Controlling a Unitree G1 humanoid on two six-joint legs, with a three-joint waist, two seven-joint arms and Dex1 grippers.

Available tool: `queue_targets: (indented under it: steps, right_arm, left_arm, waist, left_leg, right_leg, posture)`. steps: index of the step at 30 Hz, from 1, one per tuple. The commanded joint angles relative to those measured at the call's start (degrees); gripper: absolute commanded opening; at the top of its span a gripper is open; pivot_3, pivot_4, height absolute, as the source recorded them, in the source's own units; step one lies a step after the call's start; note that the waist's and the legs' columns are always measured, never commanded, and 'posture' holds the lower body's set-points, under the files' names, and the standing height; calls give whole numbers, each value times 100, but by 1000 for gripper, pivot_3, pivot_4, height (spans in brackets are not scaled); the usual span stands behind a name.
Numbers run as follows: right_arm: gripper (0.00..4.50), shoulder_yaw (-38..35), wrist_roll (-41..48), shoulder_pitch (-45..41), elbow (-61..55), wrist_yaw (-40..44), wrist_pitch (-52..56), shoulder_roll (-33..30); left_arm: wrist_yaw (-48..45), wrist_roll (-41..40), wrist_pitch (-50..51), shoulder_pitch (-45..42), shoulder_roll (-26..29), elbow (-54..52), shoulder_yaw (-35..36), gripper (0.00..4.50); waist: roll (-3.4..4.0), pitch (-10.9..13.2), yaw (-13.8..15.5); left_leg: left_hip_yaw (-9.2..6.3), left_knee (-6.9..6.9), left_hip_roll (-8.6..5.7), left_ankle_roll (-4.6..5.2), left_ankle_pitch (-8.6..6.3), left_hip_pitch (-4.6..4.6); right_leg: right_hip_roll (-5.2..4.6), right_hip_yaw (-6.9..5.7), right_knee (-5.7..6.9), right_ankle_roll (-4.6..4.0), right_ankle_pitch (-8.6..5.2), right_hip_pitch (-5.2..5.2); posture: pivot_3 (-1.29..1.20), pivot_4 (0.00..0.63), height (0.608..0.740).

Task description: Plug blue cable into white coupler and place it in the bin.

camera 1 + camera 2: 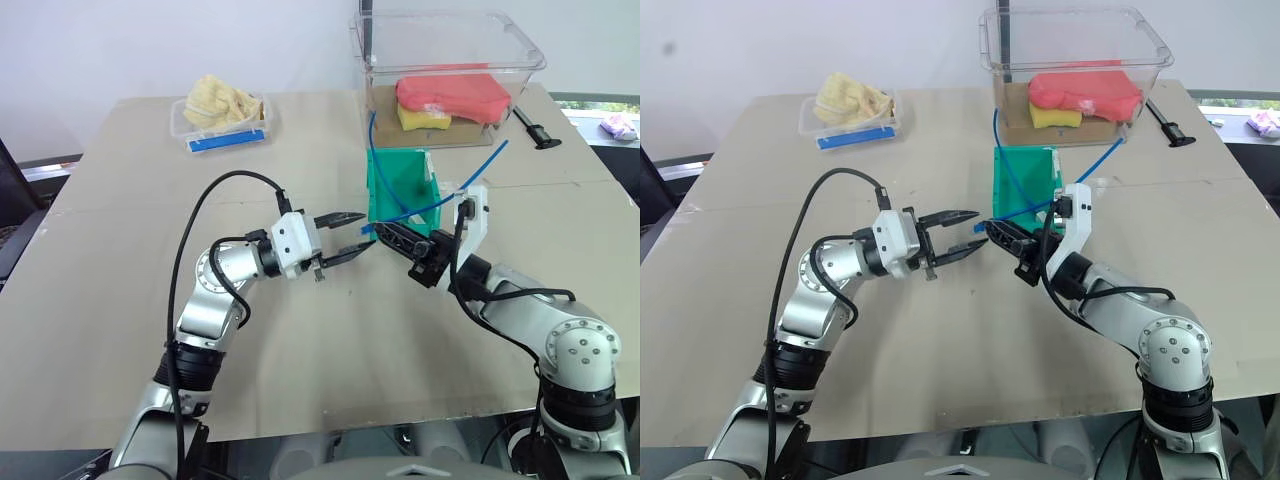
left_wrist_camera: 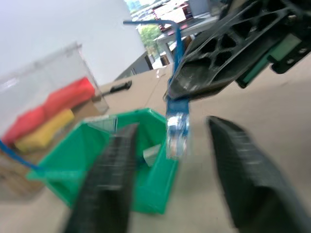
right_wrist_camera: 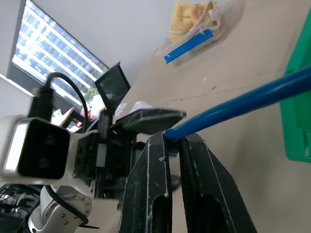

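Observation:
My right gripper (image 1: 381,231) is shut on the blue cable (image 1: 472,173) close to its end, just in front of the bin (image 1: 395,182). From there the cable runs back over the green bin toward the clear tub. My left gripper (image 1: 366,232) is open, its fingers on either side of the cable's free end without touching it. That end carries a pale clear plug (image 2: 176,135). A small whitish piece (image 2: 150,154) lies inside the bin's low front; I cannot tell whether it is the white coupler.
A large clear tub (image 1: 520,60) holding red and yellow sponges stands behind the bin. At the back left sits a shallow clear tray (image 1: 225,135) with a blue strip and a yellow cloth. A black tool (image 1: 535,130) lies right of the tub.

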Motion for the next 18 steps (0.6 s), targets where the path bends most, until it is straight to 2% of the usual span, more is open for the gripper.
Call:
queue_targets:
  steps: [1, 5, 8, 14, 18]
  right_arm:
    - [0, -173, 115, 12, -37, 127, -194, -123]
    - [0, -299, 116, 52, 68, 271, -297, -272]
    - [0, -312, 85, 64, 136, 383, -340, -330]
    - [0, -229, -38, -25, 281, 593, -372, -348]
    - [0, -202, -94, -53, 283, 645, -384, -344]
  left_arm:
    - [36, -678, 1211, 323, 560, -388, 668, 3936]
    - [-256, -1097, 1918, 575, 1377, 14, 1481, 3936]
    - [-563, -1089, 2009, 533, 1848, 592, 1803, 3936]
    - [-1546, -523, 1425, 48, 2462, 2343, 1589, 3936]
    - [-2191, -22, 722, -431, 2586, 3311, 1206, 3936]
  waist:
    - [1, 1, -31]
    - [3, 4, -99]
    - [2, 4, -106]
    - [1, 5, -97]
    - [0, 6, -98]
  left_leg:
    - [1, 0, 2, 0, 0, 1]
    - [-3, -3, 7, 0, 0, 1]
    - [-4, -4, 8, 0, 0, 1]
    - [2, -5, 5, 0, 0, 0]
    - [5, -9, 5, 0, 0, -2]
  right_leg:
    - [2, 1, 0, 0, 0, 0]
    - [13, 0, 0, 0, -2, -2]
    - [14, -1, 0, 1, -3, -2]
    - [12, 0, -4, 0, -2, -1]
    - [11, 0, -8, -2, -1, -3]
  posture:
    - [0, 150, 740]
    - [0, 150, 740]
    - [0, 150, 740]
    - [0, 150, 740]
    - [0, 150, 740]
